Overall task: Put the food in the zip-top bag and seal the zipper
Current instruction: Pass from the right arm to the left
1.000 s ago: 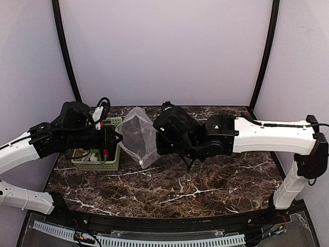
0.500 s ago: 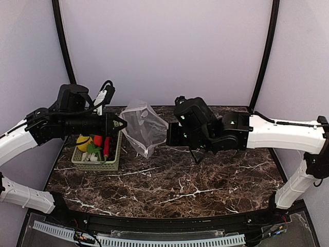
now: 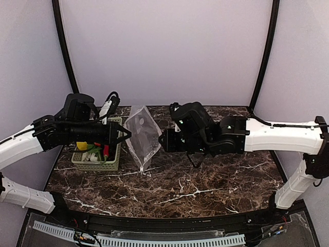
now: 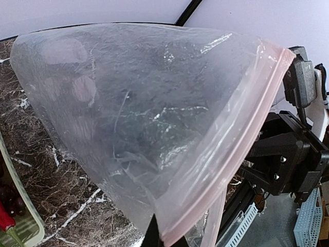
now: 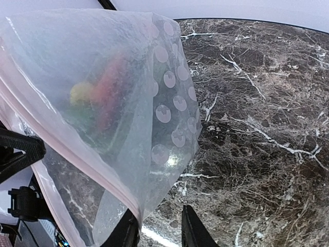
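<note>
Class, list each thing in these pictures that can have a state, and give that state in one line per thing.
zip-top bag: empty, held up off the table between both hands
zipper: cannot tell if sealed
food: in the basket, not bagged
basket: on the table, holding food
left hand: shut on bag
right hand: open at bag's edge

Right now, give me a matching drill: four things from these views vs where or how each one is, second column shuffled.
Things:
1. bag
2. lemon
3. basket
4. zipper

Place or state:
A. standing on the table, left of the bag
B. pinkish strip along the bag's mouth
C. held up between the two arms
D. yellow, lying in the basket

Pairs: 1-C, 2-D, 3-A, 4-B
</note>
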Tool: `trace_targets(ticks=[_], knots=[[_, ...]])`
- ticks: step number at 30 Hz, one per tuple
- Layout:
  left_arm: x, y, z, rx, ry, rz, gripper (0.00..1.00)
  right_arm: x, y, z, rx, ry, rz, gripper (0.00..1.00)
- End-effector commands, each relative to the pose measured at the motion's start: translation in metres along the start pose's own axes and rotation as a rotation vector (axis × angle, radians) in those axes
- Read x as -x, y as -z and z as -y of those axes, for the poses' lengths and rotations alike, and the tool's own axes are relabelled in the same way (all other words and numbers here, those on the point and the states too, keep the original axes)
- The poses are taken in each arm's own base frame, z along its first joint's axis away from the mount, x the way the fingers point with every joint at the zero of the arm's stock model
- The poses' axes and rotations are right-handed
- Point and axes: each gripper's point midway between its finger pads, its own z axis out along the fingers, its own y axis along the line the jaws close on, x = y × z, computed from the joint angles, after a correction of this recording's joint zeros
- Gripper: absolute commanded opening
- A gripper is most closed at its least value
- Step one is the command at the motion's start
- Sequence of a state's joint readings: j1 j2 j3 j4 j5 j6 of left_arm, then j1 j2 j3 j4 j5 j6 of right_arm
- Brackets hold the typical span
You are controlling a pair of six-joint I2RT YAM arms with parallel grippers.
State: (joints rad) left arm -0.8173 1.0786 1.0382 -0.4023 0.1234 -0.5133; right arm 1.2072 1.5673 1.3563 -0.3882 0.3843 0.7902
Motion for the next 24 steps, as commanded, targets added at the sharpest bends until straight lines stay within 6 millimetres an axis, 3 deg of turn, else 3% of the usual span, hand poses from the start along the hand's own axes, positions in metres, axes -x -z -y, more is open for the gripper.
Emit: trace_targets(ticks=[1, 8, 16, 24], knots=[[0.002, 0.002, 0.01, -0.057, 0.015, 0.021, 0.01, 0.01, -0.001, -0.022, 0.06, 0.032, 0.026, 0.32], [0.004, 0.0, 0.01, -0.063, 0.03, 0.033, 0.01, 0.014, 0.008, -0.047, 0.127, 0.088, 0.048, 0.54], [0.005, -0.003, 0.011, -0.072, 0.045, 0.042, 0.01, 0.023, 0.033, -0.069, 0.207, 0.133, 0.108, 0.83], [0.005, -0.003, 0.012, -0.079, 0.051, 0.046, 0.01, 0.032, 0.045, -0.067, 0.188, 0.137, 0.154, 0.94]])
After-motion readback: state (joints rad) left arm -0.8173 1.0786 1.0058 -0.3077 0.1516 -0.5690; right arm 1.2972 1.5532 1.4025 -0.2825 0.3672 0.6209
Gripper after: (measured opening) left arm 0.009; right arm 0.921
